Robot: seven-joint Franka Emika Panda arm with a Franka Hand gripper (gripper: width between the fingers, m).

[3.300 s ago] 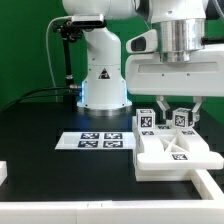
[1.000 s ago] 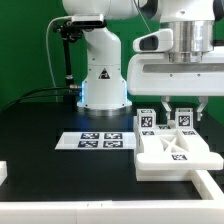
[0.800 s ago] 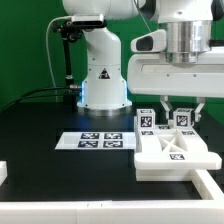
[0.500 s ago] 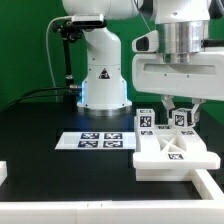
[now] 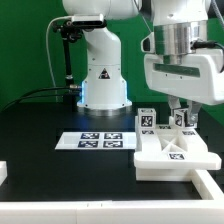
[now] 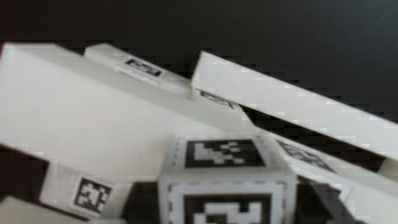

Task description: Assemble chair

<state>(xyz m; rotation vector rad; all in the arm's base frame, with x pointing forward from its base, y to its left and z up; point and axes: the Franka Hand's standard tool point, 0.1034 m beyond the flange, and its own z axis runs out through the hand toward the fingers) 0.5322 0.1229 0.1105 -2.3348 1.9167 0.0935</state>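
The gripper [image 5: 182, 112] hangs low and grips a tagged white post [image 5: 184, 120]. The chair [image 5: 172, 152] sits right under it, with another post [image 5: 146, 121] just beside.

wrist view: blurred | chair [image 6: 107, 110] cropped | pincer [image 5: 182, 118] fingertips partly hidden

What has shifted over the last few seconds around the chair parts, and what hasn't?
The gripper has turned at the wrist and tilted, moving slightly toward the exterior view's right, while staying closed on the tagged post above the flat chair piece. Nothing was released or newly grasped. The second tagged post, the flat piece and the marker board lie as before.
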